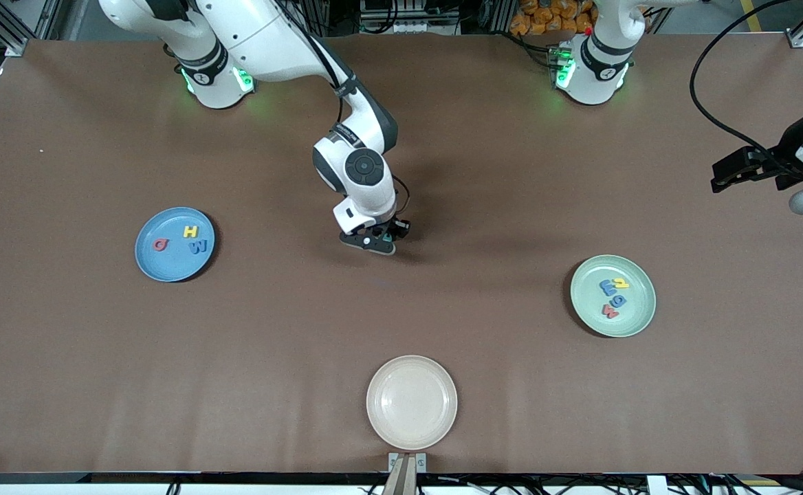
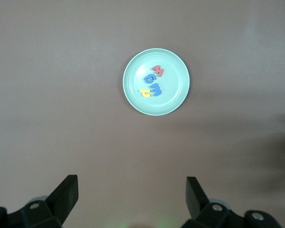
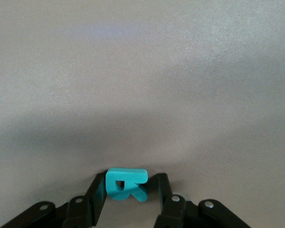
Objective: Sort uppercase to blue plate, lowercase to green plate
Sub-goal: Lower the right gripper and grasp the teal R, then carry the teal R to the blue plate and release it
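Observation:
My right gripper [image 1: 377,242] is low over the middle of the table, shut on the teal R [image 3: 126,185], which also shows as a teal spot in the front view [image 1: 388,237]. The blue plate [image 1: 150,265] toward the right arm's end holds the red Q [image 1: 159,245], the yellow H [image 1: 190,232] and the blue W [image 1: 199,246]. The green plate [image 1: 639,313] toward the left arm's end holds the yellow h [image 1: 621,282], two blue letters [image 1: 608,287] and the red w [image 1: 610,312]. My left gripper [image 1: 721,177] waits open and empty, high over the table [image 2: 132,183], looking down on the green plate [image 2: 133,95].
An empty cream plate [image 1: 412,402] sits near the front edge of the table, nearer to the front camera than my right gripper. A black cable [image 1: 707,103] hangs by the left arm. The brown table [image 1: 401,316] lies between the plates.

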`<action>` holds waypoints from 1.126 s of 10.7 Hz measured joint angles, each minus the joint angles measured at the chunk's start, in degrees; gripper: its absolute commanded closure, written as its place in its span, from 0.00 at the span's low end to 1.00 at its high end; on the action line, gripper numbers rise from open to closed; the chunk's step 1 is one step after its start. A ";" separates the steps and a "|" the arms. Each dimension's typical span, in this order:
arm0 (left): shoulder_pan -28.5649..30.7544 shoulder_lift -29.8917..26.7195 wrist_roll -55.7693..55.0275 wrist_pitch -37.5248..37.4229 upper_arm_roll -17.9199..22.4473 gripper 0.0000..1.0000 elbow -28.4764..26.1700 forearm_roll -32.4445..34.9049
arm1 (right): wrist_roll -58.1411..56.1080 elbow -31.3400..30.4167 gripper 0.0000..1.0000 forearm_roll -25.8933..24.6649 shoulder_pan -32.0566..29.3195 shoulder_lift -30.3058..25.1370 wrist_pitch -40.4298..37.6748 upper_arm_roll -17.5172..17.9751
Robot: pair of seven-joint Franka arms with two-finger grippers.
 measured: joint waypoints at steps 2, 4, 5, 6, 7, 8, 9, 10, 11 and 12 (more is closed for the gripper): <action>0.00 -0.01 0.00 0.00 -0.02 0.00 0.16 0.00 | 0.01 0.11 0.70 -0.03 0.00 -0.08 -0.47 -0.06; 0.00 -0.02 0.00 0.00 -0.03 0.00 0.17 0.00 | 0.01 0.13 0.72 -0.03 0.00 -0.08 -0.47 -0.06; 0.00 -0.02 0.00 0.00 -0.04 0.00 0.17 0.00 | -0.01 0.13 0.72 -0.03 0.00 -0.08 -0.48 -0.06; 0.00 -0.02 0.00 0.00 -0.05 0.00 0.17 0.00 | -0.03 0.13 0.73 -0.03 0.00 -0.08 -0.48 -0.07; 0.00 -0.02 0.00 0.00 -0.09 0.00 0.17 0.00 | -0.41 0.21 0.73 -0.07 -0.02 -0.07 -0.67 -0.11; 0.00 -0.02 0.00 0.00 -0.12 0.00 0.16 0.00 | -1.56 0.47 0.73 -0.12 -0.23 -0.05 -1.60 -0.34; 0.00 -0.01 0.00 0.00 -0.13 0.00 0.16 0.00 | -3.54 1.24 0.73 -0.12 -0.96 -0.05 -3.74 -0.65; -0.01 0.00 0.00 0.00 -0.15 0.00 0.16 0.00 | -6.21 2.28 0.73 -0.12 -2.27 -0.05 -6.02 -0.84; -0.03 0.01 0.00 0.00 -0.17 0.00 0.16 0.00 | -9.80 3.26 0.73 -0.12 -3.97 -0.08 -8.02 -0.88; -0.04 0.03 0.00 0.00 -0.18 0.00 0.16 0.00 | -13.67 3.92 0.73 -0.12 -5.85 -0.19 -9.83 -0.94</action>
